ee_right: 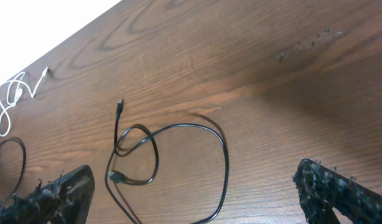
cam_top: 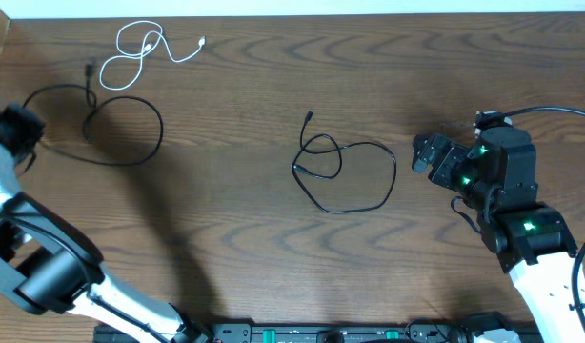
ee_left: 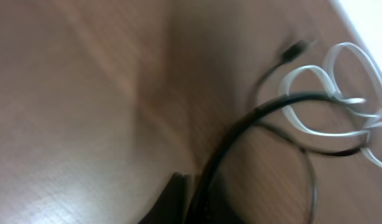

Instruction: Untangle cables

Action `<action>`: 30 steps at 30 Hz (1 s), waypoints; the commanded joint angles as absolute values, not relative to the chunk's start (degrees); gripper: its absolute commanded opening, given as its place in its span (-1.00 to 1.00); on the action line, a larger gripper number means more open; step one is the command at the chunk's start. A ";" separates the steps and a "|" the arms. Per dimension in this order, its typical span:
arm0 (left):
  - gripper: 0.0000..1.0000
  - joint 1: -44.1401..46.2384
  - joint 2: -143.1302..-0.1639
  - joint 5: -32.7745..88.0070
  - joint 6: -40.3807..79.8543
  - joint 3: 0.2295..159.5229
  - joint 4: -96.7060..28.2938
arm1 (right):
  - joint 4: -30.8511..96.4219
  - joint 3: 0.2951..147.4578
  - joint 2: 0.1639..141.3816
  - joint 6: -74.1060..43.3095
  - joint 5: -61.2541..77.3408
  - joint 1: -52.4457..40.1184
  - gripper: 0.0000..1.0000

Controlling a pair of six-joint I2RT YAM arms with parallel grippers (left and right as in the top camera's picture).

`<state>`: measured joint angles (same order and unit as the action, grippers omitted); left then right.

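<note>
While the right fingers [ee_right: 60,193] stand spread wide and hold nothing, the middle black cable [ee_right: 178,126] lies just ahead of them on the surface [ee_right: 253,56]. It forms one big loop, with a smaller loop crossing it near the plug ends. The step in hand looks to be the left hand's work on the other black cable. To open the middle cable's crossing well, pinch low near one free plug, never across both strands, and draw it slowly away from the big loop. The left fingers [cam_top: 14,126] are nearly closed, though their view is blurred. Near them the second black cable [cam_top: 161,124] appears to lie close to the white cable [cam_top: 145,43], well apart from the middle one.
</note>
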<state>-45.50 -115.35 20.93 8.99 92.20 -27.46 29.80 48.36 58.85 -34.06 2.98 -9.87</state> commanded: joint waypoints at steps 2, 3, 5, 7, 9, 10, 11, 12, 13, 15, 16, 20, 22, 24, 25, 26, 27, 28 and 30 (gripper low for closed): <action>-0.17 -49.95 -117.19 21.39 8.69 91.92 -28.21 | 29.85 48.58 58.78 -34.22 2.50 -9.41 0.99; 0.08 -50.48 -117.19 21.34 8.69 91.92 -28.18 | 29.85 48.58 58.78 -34.22 2.50 -9.41 0.99; 0.66 -51.86 -116.97 21.21 8.69 92.07 -27.83 | 29.85 48.58 58.78 -34.22 2.50 -9.41 0.98; 0.82 -52.60 -115.46 21.21 8.71 92.38 -27.83 | 29.85 48.58 58.78 -34.22 2.50 -9.41 0.99; 0.82 -52.53 -113.91 21.21 8.73 92.38 -27.57 | 29.85 48.58 58.78 -34.22 2.50 -9.41 0.99; 0.83 -52.36 -112.60 21.21 9.17 92.38 -27.22 | 29.85 48.58 58.78 -34.22 2.48 -9.41 0.98; 0.83 -52.21 -111.57 21.23 9.91 92.38 -26.94 | 29.85 48.58 58.78 -34.22 2.48 -9.41 0.98; 0.84 -51.92 -110.26 21.32 11.20 92.38 -26.74 | 29.85 48.58 58.78 -34.22 2.50 -9.41 0.99; 0.84 -51.59 -109.14 22.02 11.94 92.38 -26.74 | 29.85 48.58 58.78 -34.22 2.50 -9.41 0.98; 0.85 -50.78 -107.61 24.51 12.67 92.38 -26.74 | 29.85 48.58 58.78 -34.22 2.50 -9.41 0.99; 0.85 -50.24 -107.13 26.46 13.08 92.38 -26.85 | 29.85 48.58 58.78 -34.22 2.50 -9.41 0.98; 0.34 -46.13 -107.11 35.14 13.21 92.18 -31.22 | 29.85 48.58 58.78 -34.22 2.48 -9.41 0.99; 0.34 -42.54 -107.94 34.92 13.19 90.74 -31.68 | 29.85 48.58 58.78 -34.22 2.50 -9.41 0.99; 0.34 -39.44 -108.68 34.92 13.15 89.01 -31.99 | 29.85 48.58 58.78 -34.22 2.48 -9.41 0.99; 0.34 -38.17 -109.08 34.92 12.71 88.29 -32.12 | 29.85 48.58 58.78 -34.22 2.50 -9.41 0.99; 0.35 -36.10 -109.84 34.68 12.08 87.05 -32.08 | 29.85 48.58 58.78 -34.22 2.48 -9.41 0.99; 0.35 -34.68 -110.39 33.80 12.05 86.35 -32.08 | 29.85 48.58 58.78 -34.22 2.50 -9.41 0.99; 0.36 -32.08 -111.59 31.59 11.40 85.36 -32.12 | 29.85 48.58 58.78 -34.22 2.50 -9.41 0.99; 0.36 -29.12 -113.10 29.10 9.08 84.77 -32.18 | 29.85 48.58 58.78 -34.22 2.50 -9.41 0.99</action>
